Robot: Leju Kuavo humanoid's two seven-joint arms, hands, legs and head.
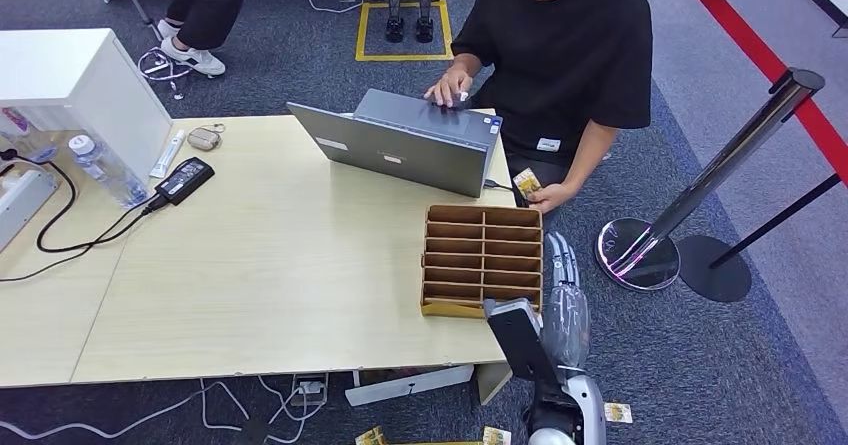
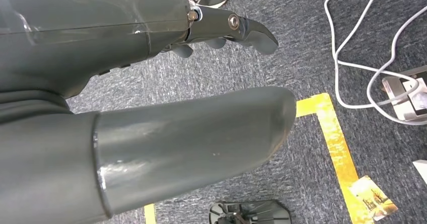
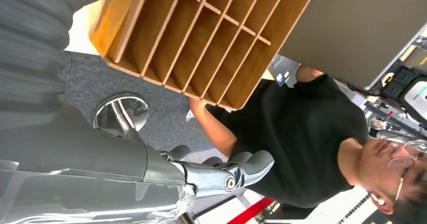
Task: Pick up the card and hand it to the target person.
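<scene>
A small yellow-patterned card [image 1: 527, 182] is held by the seated person [image 1: 560, 45] in black, in the hand [image 1: 549, 197] at the table's far right corner. My right hand [image 1: 563, 273] reaches forward beside the table's right edge, just short of that hand, fingers stretched out and holding nothing. In the right wrist view its fingers [image 3: 224, 172] are nearly straight and empty, with the person [image 3: 312, 133] beyond. My left hand [image 2: 90, 43] hangs over the carpet, thumb [image 2: 191, 143] and fingers [image 2: 241, 30] apart and empty.
A wooden divided box [image 1: 484, 257] stands on the table [image 1: 250, 265] left of my right hand, behind it a grey laptop [image 1: 410, 145]. A chrome stanchion base [image 1: 638, 253] stands to the right. Loose cards [image 1: 617, 412] lie on the carpet, one [image 2: 373, 200] by yellow tape.
</scene>
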